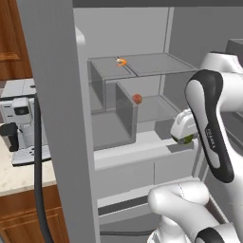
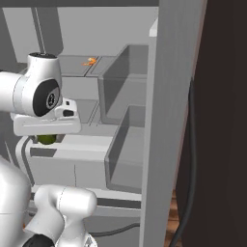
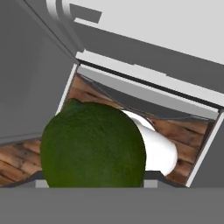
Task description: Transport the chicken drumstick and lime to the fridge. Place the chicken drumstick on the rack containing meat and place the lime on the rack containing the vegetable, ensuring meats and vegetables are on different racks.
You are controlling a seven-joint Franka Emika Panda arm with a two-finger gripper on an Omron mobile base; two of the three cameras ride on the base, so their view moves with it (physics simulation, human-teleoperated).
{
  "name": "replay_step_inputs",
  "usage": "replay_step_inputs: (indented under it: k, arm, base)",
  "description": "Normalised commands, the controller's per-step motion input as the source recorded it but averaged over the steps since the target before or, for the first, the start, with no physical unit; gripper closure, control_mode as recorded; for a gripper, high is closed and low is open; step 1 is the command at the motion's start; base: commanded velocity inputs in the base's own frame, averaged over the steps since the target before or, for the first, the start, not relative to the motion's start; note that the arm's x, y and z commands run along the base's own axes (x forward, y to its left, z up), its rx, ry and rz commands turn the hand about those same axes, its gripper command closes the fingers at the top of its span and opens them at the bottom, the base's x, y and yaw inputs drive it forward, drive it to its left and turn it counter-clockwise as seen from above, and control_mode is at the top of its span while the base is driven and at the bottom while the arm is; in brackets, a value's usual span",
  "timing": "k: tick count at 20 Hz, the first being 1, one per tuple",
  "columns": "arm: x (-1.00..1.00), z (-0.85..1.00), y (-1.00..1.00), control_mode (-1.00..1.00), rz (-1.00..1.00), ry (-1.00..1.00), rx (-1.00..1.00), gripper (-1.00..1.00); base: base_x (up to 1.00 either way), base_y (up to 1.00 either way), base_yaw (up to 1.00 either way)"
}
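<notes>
The gripper (image 1: 189, 138) holds the lime (image 1: 189, 139) at the fridge (image 1: 57, 95) opening, near the lower ledge. Farther in, vegetable (image 1: 137, 98) occupies the middle shelf, meat (image 1: 121, 61) the upper.

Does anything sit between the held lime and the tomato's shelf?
Nothing visible blocks it. The gripper holds the lime at the open fridge, right of and below the shelf with the tomato. The space between looks open.
</notes>
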Motion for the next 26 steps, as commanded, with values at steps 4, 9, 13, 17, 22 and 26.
replay_step_inputs:
  k: [4,9,13,17,22,26]
  arm:
    - [0.39,0.0,0.11,-1.0,-0.03,0.0,-0.02,1.0]
    - [0.67,0.0,0.18,-1.0,-0.04,-0.11,-0.03,1.0]
    - [0.55,0.0,0.01,-1.0,-0.02,-0.15,0.0,1.0]
    - [0.61,-0.02,0.0,-1.0,0.0,-0.07,0.0,1.0]
    - [0.65,-0.16,0.0,-1.0,0.0,-0.05,0.0,1.0]
    - [0.61,-0.18,0.0,-1.0,0.0,-0.09,0.0,1.0]
  base:
    - [0.37,0.16,-0.04]
    - [0.0,0.0,0.0]
    - [0.0,0.0,0.0]
    - [0.0,0.0,0.0]
    - [0.0,0.0,0.0]
    - [0.0,0.0,0.0]
